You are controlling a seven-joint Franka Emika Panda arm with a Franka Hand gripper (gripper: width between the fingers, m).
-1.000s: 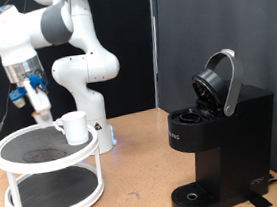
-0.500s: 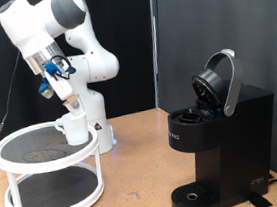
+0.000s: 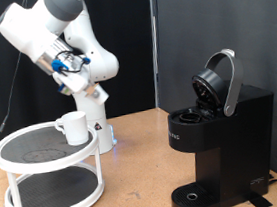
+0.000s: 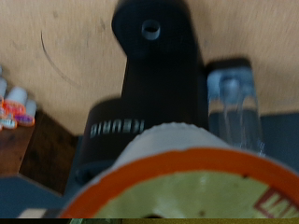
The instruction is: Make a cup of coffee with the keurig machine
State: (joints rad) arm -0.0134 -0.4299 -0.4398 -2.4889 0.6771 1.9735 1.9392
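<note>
On the exterior view's left stands a white round two-level rack point(image 3: 49, 184), with the plain white ceramic cup point(image 3: 73, 127) on its top shelf near the right edge. Above the cup hangs the gripper point(image 3: 89, 89), tilted, well apart from it. The wrist view shows a round white pod with an orange rim point(image 4: 177, 182) close up, clenched in the gripper. Open tan table point(image 3: 138, 189) lies between the rack and the black boxy keurig machine point(image 3: 218, 140), whose lid is up.
</note>
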